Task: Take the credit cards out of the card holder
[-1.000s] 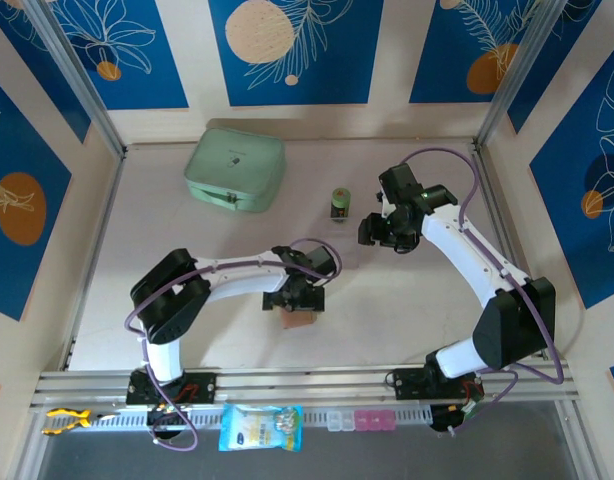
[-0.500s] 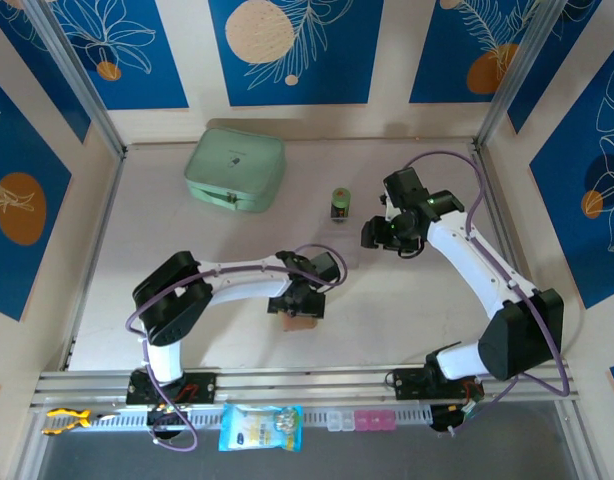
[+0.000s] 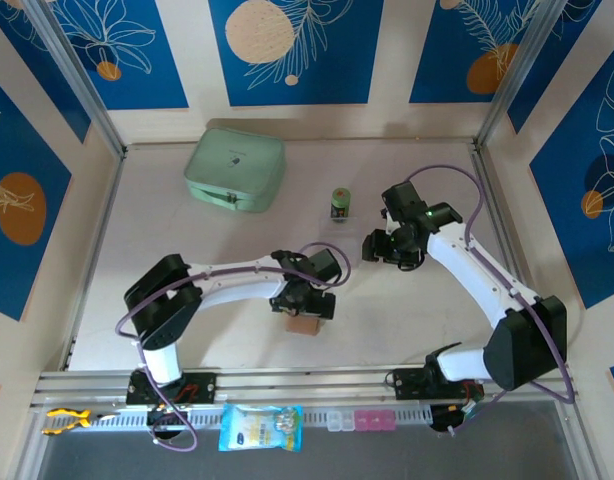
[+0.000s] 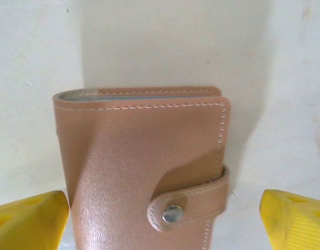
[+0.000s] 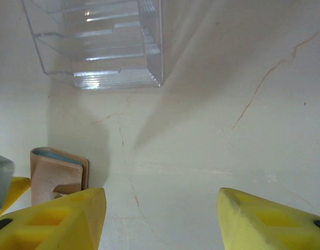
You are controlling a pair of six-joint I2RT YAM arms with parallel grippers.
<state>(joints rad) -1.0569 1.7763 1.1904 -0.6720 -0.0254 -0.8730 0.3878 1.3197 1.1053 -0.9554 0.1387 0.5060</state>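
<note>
— Two yellow fingers of the left gripper (image 4: pixel 162 221) stand apart on either side of the card holder (image 4: pixel 144 156), snapped shut near the front of the table (image 3: pixel 217 345). Best approach?
— Pop the snap tab (image 4: pixel 173 212) first; the credit cards are probably tucked inside. Farther back, the right gripper (image 5: pixel 162 219) hangs with its fingers apart near a clear box (image 5: pixel 102 41). No brand or writing is legible.

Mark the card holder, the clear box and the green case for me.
card holder (image 4: pixel 134 151): left wrist view, brown front cover.
clear box (image 5: pixel 102 47): right wrist view, side wall.
green case (image 3: pixel 235 168): top view, lid.
</note>
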